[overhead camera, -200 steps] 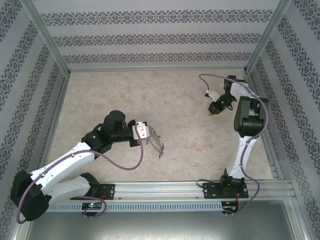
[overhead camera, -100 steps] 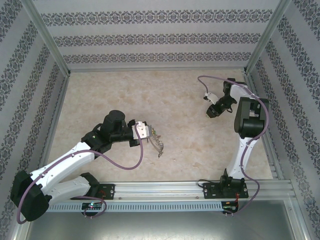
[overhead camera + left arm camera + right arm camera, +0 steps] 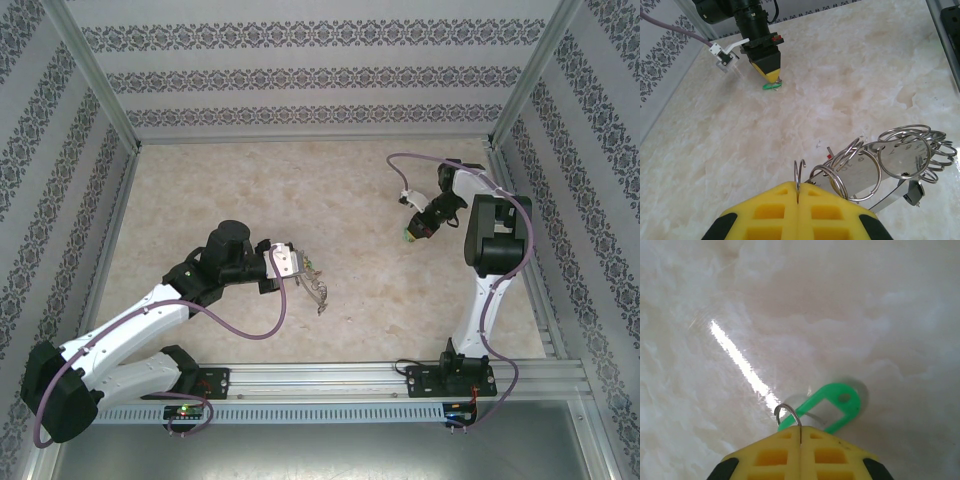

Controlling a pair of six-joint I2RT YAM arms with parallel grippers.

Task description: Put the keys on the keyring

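Observation:
My left gripper [image 3: 798,186] is shut on the thin wire loop of the keyring [image 3: 799,172], held over the table. Several small silvery rings [image 3: 912,150] and a flat metal strip hang from the loop, with a tiny red piece [image 3: 829,155] among them. In the top view this bundle [image 3: 318,292] dangles just right of the left gripper [image 3: 300,268]. My right gripper [image 3: 800,428] is shut on the small split ring of a green key [image 3: 832,407], low over the table at the right [image 3: 412,232]. Whether the green key touches the surface I cannot tell.
The marbled tabletop [image 3: 330,190] is walled by patterned panels. A metal frame post [image 3: 515,160] stands close behind the right arm. From the left wrist, the right gripper [image 3: 771,80] hangs near the top, left of centre, with the green key [image 3: 772,86] under its tip.
The right gripper has moved left with the green key at its tip. The left arm and the keyring have stayed put.

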